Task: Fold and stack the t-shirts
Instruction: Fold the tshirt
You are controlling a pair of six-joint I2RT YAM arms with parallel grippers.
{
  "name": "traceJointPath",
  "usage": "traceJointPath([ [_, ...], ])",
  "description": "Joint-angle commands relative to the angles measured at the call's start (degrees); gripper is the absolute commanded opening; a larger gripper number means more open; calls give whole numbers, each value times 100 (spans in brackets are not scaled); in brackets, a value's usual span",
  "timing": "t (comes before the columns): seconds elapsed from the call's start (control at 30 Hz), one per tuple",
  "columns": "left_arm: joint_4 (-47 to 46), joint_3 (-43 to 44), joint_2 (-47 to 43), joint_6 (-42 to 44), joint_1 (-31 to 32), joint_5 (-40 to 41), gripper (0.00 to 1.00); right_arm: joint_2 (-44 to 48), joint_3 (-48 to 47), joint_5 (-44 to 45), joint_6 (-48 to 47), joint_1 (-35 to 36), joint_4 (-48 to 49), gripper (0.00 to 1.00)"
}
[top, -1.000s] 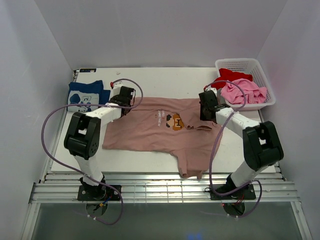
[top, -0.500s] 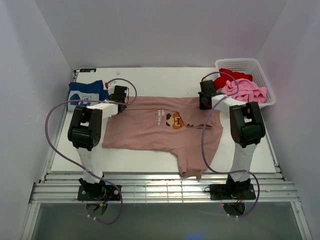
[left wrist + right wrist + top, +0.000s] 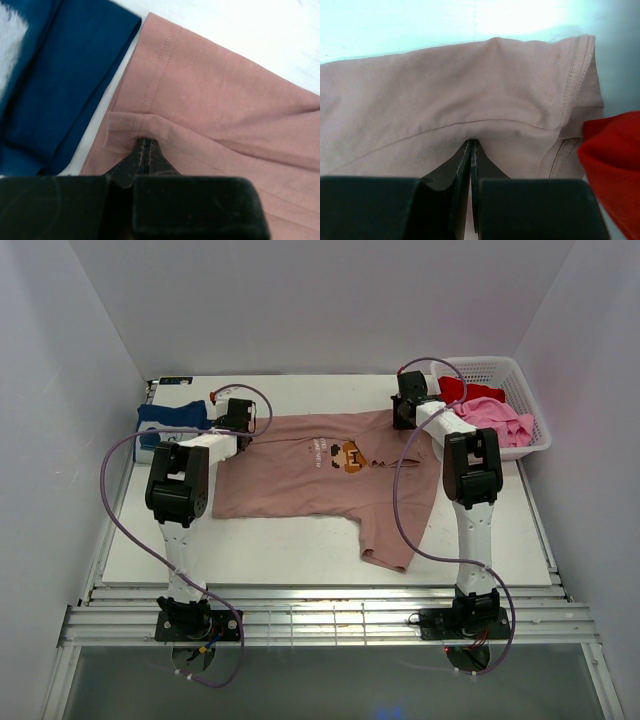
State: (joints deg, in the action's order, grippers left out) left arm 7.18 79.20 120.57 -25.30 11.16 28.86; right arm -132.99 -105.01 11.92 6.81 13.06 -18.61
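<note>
The dusty pink-tan t-shirt (image 3: 300, 480) lies spread on the white table, print up, one sleeve hanging toward the near right. My left gripper (image 3: 243, 418) is shut on its far left edge; the left wrist view shows the cloth (image 3: 225, 110) pinched at the fingertips (image 3: 144, 147). My right gripper (image 3: 405, 408) is shut on its far right edge, cloth (image 3: 445, 95) bunched at the fingertips (image 3: 471, 147). The folded navy t-shirt (image 3: 170, 420) lies at the far left, beside the left gripper (image 3: 50, 80). Red (image 3: 465, 390) and bright pink (image 3: 500, 420) t-shirts sit in the basket.
A white plastic basket (image 3: 530, 390) stands at the far right corner, close to the right gripper; red cloth (image 3: 615, 165) shows at the right wrist view's edge. White walls enclose the table (image 3: 250, 550) on three sides.
Both grippers have moved toward the far edge of the table, dragging the pink-tan t-shirt with them. The shirt now lies further back and flatter, its sleeve pulled in from the near edge.
</note>
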Motion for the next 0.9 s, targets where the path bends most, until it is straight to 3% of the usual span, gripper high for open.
traceJointPath([
  [0.0, 144, 262, 238, 183, -70, -205, 0, -298, -353, -234, -171, -58, -486, 8],
  [0.1, -41, 403, 186, 315, -70, -275, 0, -44, -284, -304, -355, -58, -189, 8],
  [0.2, -462, 325, -322, 508, -35, -171, 4, 912, 576, -348, -505, -58, 521, 14],
  [0.27, -987, 97, -970, 701, 70, 13, 24, 1800, 1227, -366, -558, -32, 718, 28],
  [0.37, -1289, -237, -1945, 1026, 263, 409, 57, 2881, 1893, -165, -654, 144, 596, 38],
  [0.43, -1010, -501, -2352, 966, 447, 811, 61, 3556, 2229, 133, -602, 432, 176, 39],
  [0.47, -434, -598, -2528, 844, 475, 927, 61, 3795, 2692, 283, -576, 565, 95, 39],
  [0.67, 1773, -1950, -3356, -940, 580, 1060, 61, 5211, 4364, 1092, 636, 1804, -634, 39],
  [0.87, 2199, -3112, -3374, -1696, 563, 858, 62, 5986, 5780, 1426, 1830, 2736, -933, 40],
])
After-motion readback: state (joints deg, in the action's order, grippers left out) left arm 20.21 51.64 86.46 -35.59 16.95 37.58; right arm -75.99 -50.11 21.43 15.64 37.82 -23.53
